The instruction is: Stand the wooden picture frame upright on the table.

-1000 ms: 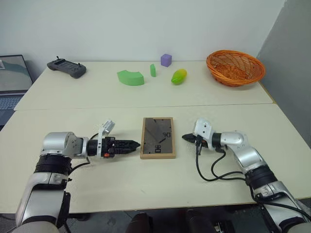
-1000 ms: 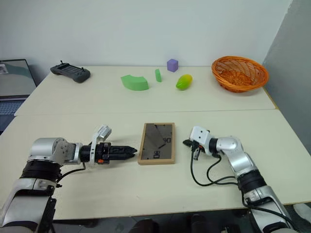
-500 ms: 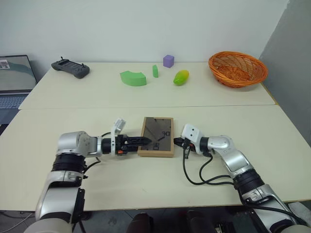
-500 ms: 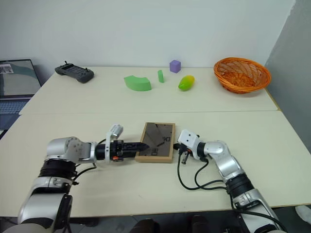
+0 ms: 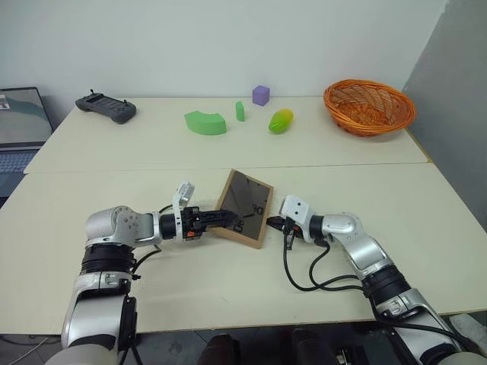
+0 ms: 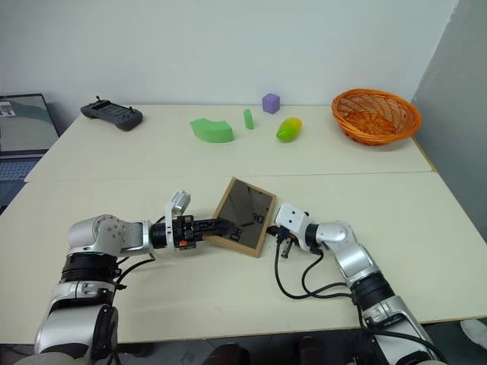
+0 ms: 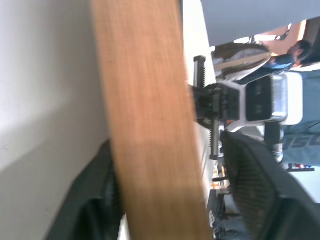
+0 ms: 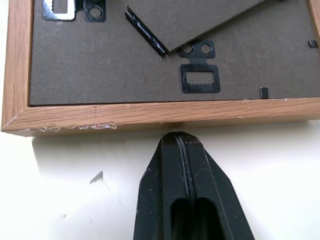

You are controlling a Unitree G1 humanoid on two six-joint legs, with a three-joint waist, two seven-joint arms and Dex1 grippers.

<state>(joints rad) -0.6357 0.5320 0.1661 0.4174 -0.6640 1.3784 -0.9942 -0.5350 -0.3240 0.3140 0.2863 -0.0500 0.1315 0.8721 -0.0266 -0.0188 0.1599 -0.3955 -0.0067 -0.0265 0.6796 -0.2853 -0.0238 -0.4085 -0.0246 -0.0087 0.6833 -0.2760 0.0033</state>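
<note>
Frame [image 5: 245, 207] tilted | left fingers [image 5: 222, 219] astride edge | right fingers [image 8: 185, 150] pressed together

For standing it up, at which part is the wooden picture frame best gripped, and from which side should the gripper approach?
Probably the raised left rail of the wooden picture frame, from the robot's left. The frame lies tilted, back up, with that edge lifted off the table, so a finger fits under it; the left gripper already straddles it there. The right gripper, shut, sits at the low opposite rail, which rests on the table.
</note>
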